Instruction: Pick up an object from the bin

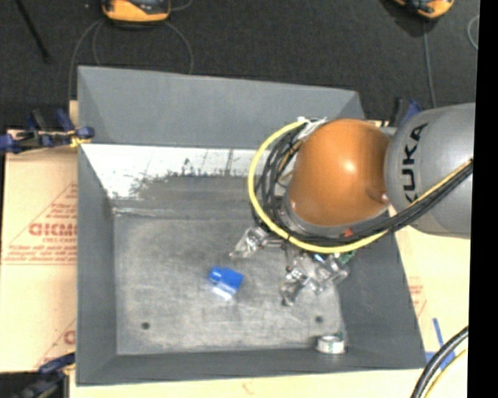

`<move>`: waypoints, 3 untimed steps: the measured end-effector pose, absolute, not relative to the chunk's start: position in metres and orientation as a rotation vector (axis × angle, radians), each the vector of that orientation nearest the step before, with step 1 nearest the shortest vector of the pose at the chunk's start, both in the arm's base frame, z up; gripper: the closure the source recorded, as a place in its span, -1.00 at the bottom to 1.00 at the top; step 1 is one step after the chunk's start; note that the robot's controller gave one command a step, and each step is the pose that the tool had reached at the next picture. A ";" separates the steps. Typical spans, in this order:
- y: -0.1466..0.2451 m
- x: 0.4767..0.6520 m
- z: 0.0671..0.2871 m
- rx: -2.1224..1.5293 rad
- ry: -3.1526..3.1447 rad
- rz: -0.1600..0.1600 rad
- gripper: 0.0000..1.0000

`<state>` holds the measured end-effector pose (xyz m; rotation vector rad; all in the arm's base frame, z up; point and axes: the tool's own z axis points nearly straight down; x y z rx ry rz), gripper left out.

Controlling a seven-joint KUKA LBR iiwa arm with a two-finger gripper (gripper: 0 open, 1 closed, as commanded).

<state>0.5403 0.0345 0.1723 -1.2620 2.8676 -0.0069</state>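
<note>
Grey bin (100, 254): a blue block (226, 281) lies beside the gripper (302, 279)

The gripper hangs low over the bin floor; whether it is released or clenched I cannot tell. The blue block lies near it toward the view's left, apart from it, its long axis slanting down-right. A silver round cap (331, 345) sits in the near right corner.

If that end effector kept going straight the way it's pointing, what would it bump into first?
Probably the bare floor of the bin. The end effector points down at a spot beside the small blue block, and the round silver piece lies apart by the near corner. Depth is hard to judge.
</note>
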 end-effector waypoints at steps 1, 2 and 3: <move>0.101 0.522 0.072 -1.224 2.886 0.001 -1.00; -0.014 0.540 0.074 -1.352 2.819 -0.004 -1.00; -0.011 0.541 0.076 -1.357 2.818 -0.005 1.00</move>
